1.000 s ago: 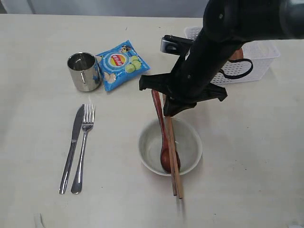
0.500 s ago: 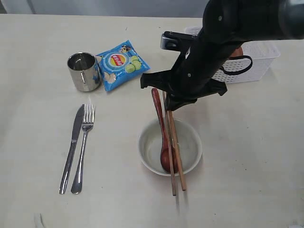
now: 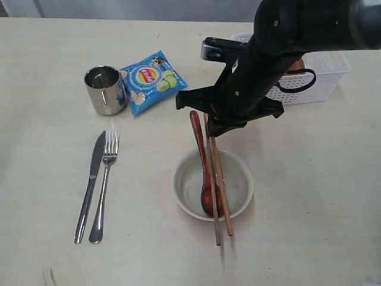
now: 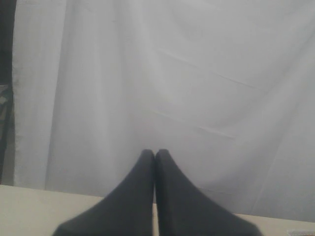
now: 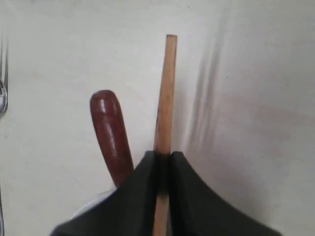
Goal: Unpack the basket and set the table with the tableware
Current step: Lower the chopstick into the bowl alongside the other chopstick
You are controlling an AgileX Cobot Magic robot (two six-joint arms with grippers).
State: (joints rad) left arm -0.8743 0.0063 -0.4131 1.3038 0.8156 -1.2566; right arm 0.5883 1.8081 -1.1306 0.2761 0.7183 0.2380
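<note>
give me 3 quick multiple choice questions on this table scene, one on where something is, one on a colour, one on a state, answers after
1. Where in the exterior view does the basket stand?
A lower left
B upper right
C dead centre

2. What is the main colour of the chip bag?
A blue
B red
C black

3. How is the right gripper set?
A wide open
B shut on nothing
C shut on a chopstick

Answers
1 B: its white perforated wall shows at the upper right of that view.
2 A: the packet is bright blue, with a small red and yellow logo.
3 C: the right wrist view shows the wooden stick running between the closed jaws.
</note>
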